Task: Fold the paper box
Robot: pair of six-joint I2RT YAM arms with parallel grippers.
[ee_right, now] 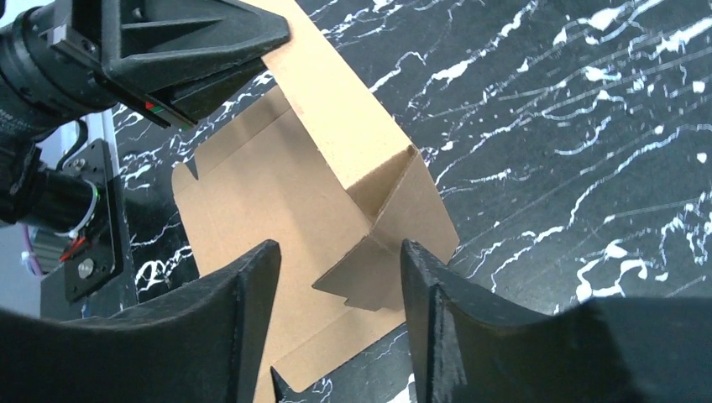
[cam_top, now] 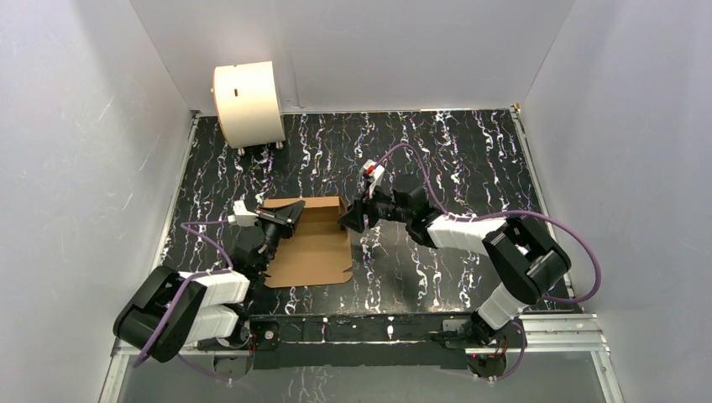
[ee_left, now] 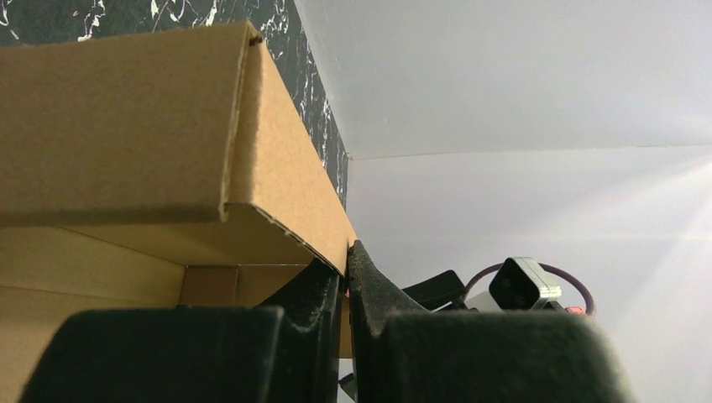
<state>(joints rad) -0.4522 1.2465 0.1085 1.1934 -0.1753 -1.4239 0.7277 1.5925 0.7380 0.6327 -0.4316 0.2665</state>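
Observation:
The brown cardboard paper box (cam_top: 312,243) lies on the black marbled table, its far wall and corner flaps raised. My left gripper (cam_top: 290,215) is shut on the box's raised far wall; in the left wrist view (ee_left: 347,260) the cardboard edge (ee_left: 285,168) is pinched between the fingers. My right gripper (cam_top: 351,220) is open at the box's far right corner. In the right wrist view (ee_right: 340,252) its jaws stand wide apart above the corner tab (ee_right: 369,269) of the box (ee_right: 277,193), touching nothing.
A cream-white cylindrical drum (cam_top: 248,102) stands at the back left by the wall. Grey walls enclose the table (cam_top: 453,151) on three sides. The left arm's gripper body (ee_right: 159,42) shows in the right wrist view.

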